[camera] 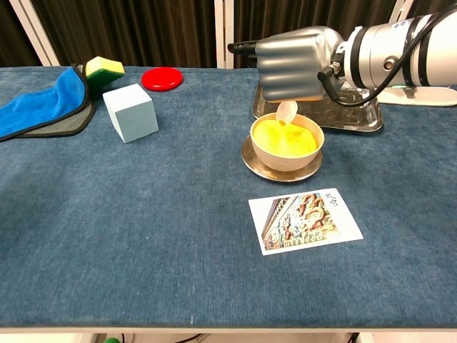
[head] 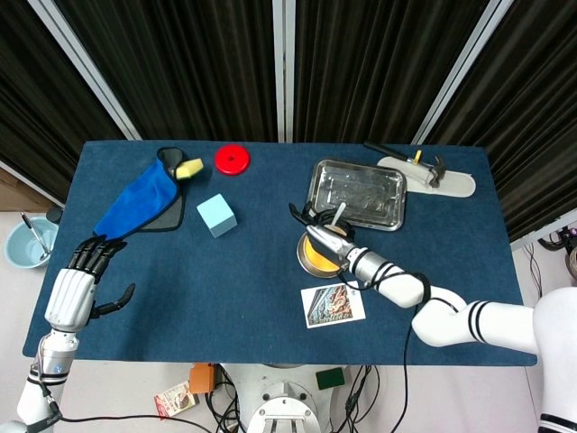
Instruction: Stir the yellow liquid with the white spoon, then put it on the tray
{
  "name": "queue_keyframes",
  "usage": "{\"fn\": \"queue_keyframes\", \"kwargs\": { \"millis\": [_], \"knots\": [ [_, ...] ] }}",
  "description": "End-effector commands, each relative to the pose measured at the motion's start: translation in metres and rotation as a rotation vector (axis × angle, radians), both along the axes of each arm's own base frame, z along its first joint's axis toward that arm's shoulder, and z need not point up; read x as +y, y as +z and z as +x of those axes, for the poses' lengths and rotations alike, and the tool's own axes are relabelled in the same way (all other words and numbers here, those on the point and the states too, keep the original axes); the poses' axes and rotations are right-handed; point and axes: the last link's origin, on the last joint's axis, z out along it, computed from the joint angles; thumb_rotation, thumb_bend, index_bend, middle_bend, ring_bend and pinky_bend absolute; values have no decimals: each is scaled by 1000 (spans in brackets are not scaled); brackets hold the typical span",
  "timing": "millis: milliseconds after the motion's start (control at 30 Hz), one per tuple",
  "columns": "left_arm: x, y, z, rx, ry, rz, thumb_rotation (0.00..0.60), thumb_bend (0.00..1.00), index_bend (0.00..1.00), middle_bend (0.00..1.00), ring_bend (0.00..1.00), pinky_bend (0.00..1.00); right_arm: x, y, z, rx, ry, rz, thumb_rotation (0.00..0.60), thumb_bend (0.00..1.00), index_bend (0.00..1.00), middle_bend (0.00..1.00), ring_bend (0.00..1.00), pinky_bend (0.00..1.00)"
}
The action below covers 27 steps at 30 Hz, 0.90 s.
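A beige bowl (camera: 285, 153) of yellow liquid (camera: 284, 138) stands on a saucer (camera: 251, 161) near the table's middle. My right hand (camera: 296, 63) hovers just above the bowl's far rim and holds the white spoon (camera: 287, 111), whose bowl hangs just above the liquid. In the head view the spoon's handle (head: 336, 213) sticks up past the hand (head: 326, 244). The metal tray (head: 357, 194) lies right behind the bowl, and nothing lies in it. My left hand (head: 74, 287) hovers over the table's left front corner, fingers spread, holding nothing.
A picture card (camera: 305, 220) lies in front of the bowl. A light blue cube (camera: 131, 111), a red disc (camera: 162, 78), a yellow-green sponge (camera: 104, 68) and a blue cloth (camera: 39, 102) sit at the left. A white board with tools (head: 428, 173) lies at the back right.
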Motion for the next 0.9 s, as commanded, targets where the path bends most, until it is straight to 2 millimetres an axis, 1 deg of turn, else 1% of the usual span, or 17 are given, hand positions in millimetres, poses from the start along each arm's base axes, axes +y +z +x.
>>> {"fn": "queue_keyframes", "kwargs": {
  "millis": [33, 133, 300, 367, 400, 533, 600, 667, 767, 800, 900],
  "knots": [
    [0, 1, 0, -2, -1, 3, 426, 296, 188, 167, 100, 129, 1, 1, 5, -26, 4, 0, 600, 518, 767, 568, 218, 0],
    [0, 1, 1, -3, -3, 6, 416, 296, 189, 168, 100, 128, 1, 2, 9, -49, 7, 2, 600, 517, 767, 568, 218, 0],
    [0, 0, 1, 0, 0, 0, 414, 296, 189, 168, 100, 130, 4, -4, -2, -13, -8, 21, 600, 517, 763, 568, 218, 0],
    [0, 0, 0, 0, 2, -1, 428, 296, 189, 168, 100, 129, 3, -5, -6, -20, -20, 21, 600, 517, 762, 568, 219, 0],
    [0, 0, -1, 1, 3, -1, 425, 296, 189, 167, 100, 129, 3, -5, -6, -27, -23, 17, 600, 517, 762, 568, 219, 0],
    [0, 2, 0, 5, -3, 6, 407, 296, 188, 168, 100, 129, 0, 4, -1, -87, -23, -12, 600, 517, 762, 568, 219, 0],
    [0, 4, 1, 5, -6, 12, 417, 296, 188, 168, 100, 130, 0, 8, 1, -129, -34, -20, 600, 517, 761, 567, 220, 0],
    [1, 4, 2, 4, -8, 13, 414, 296, 189, 168, 100, 129, 0, 10, 0, -162, -48, -24, 600, 515, 757, 567, 223, 0],
    [1, 3, 4, 7, -13, 10, 417, 296, 189, 168, 100, 129, 1, 13, -5, -262, -108, -34, 600, 511, 746, 567, 230, 0],
    [1, 3, 5, 9, -14, 8, 431, 296, 189, 168, 100, 128, 1, 14, -8, -289, -128, -37, 600, 510, 744, 567, 231, 0],
    [2, 3, 7, 13, -18, 6, 425, 297, 189, 168, 100, 129, 2, 15, -18, -371, -198, -39, 600, 509, 740, 567, 232, 0]
  ]
}}
